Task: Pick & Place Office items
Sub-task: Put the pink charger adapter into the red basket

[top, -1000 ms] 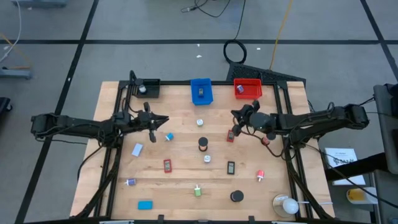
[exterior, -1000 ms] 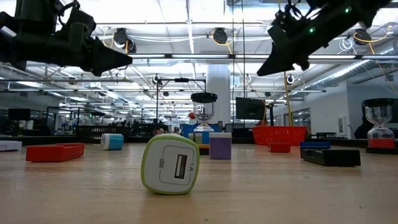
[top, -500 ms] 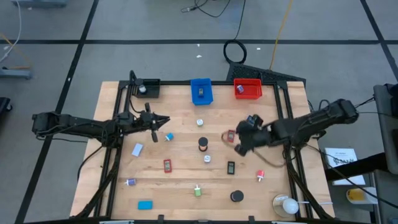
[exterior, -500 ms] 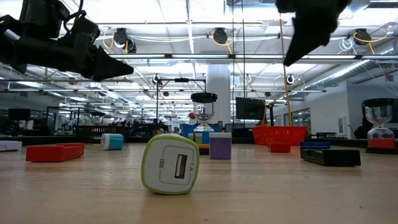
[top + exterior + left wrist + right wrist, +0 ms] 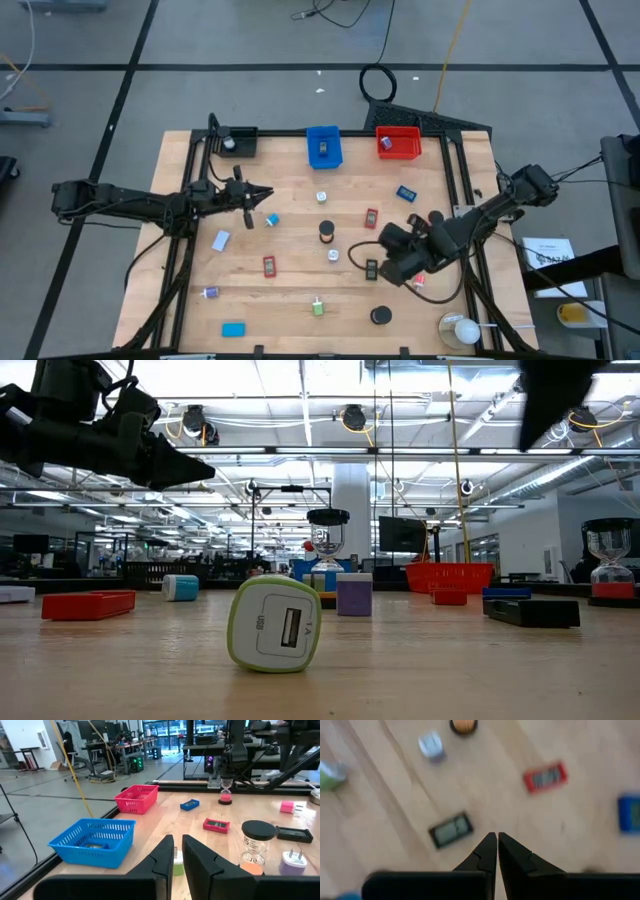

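Several small office items lie scattered flat on the wooden table (image 5: 300, 280), among them a red piece (image 5: 371, 218), a blue piece (image 5: 405, 193), a black roll (image 5: 326, 232) and a black flat piece (image 5: 371, 268). My right gripper (image 5: 383, 262) hangs shut above the table, pointing steeply down, its tips just beside the black flat piece (image 5: 451, 830) and clear of it. My left gripper (image 5: 268, 193) hovers slightly open and level over the table's left half, holding nothing (image 5: 177, 840).
A black bin (image 5: 237, 142), a blue bin (image 5: 323, 147) and a red bin (image 5: 398, 143) stand along the far edge. A roundish white object in a clear holder (image 5: 462, 330) sits at the near right corner. A green-and-white charger (image 5: 275, 625) lies near the front edge.
My right gripper has swung from beside the red piece, in the table's far right part, toward the near edge and has tipped from a clear downward slant to steeply downward, staying shut and empty. The blue piece that the arm covered now shows.
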`<action>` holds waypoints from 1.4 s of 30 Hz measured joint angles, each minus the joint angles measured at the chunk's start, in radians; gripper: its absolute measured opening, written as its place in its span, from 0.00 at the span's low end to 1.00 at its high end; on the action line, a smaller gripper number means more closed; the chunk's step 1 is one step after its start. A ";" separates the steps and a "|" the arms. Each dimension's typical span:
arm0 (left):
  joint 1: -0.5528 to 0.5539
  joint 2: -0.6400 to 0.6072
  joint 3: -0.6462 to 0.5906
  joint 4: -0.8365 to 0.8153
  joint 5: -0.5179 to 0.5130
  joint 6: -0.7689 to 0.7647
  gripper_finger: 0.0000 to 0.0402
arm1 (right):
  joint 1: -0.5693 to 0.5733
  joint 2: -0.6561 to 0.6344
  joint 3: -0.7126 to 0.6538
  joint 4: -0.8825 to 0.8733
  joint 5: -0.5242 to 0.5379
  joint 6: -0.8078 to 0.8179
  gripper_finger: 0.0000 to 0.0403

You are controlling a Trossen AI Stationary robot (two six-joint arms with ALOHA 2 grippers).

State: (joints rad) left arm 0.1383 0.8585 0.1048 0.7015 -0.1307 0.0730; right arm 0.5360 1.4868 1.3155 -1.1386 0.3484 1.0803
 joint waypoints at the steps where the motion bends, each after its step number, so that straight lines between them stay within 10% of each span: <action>1: 0.000 0.000 0.000 0.000 0.000 0.000 0.12 | 0.017 0.000 0.000 -0.025 -0.036 0.047 0.05; 17: 0.001 0.000 0.000 -0.001 0.000 0.000 0.12 | 0.320 0.001 -0.172 -0.112 -0.145 0.966 0.54; 28: 0.000 0.000 0.000 -0.001 0.000 0.001 0.12 | 0.241 0.000 -0.374 0.196 -0.214 0.911 0.65; 42: 0.000 0.000 0.000 -0.002 0.001 0.001 0.12 | 0.227 0.000 -0.479 0.273 -0.353 0.744 0.49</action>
State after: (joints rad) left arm 0.1383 0.8585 0.1048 0.6998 -0.1301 0.0738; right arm 0.7631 1.4865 0.8368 -0.8655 -0.0043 1.8241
